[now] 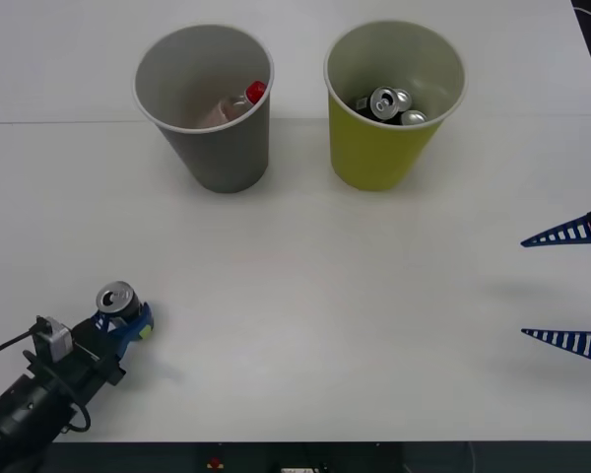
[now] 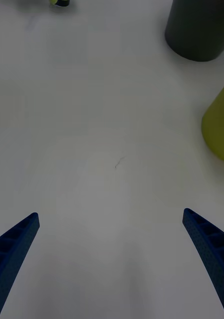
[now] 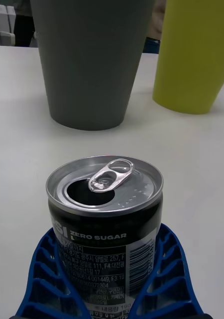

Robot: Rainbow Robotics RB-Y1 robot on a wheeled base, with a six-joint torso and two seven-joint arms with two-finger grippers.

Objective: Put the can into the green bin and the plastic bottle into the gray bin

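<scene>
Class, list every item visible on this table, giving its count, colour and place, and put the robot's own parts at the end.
can: one, dark with silver top, upright on the table near the front left, between blue fingers.
gray bin: one, gray, far left of centre.
plastic bottle: one, pale with red cap, lying inside the gray bin.
green bin: one, yellow-green, far right of centre.
other cans: at least two, silver-topped, inside the green bin.
table: one, white.
left gripper: blue, closed around the can.
right gripper: blue, open, at the right edge.
</scene>
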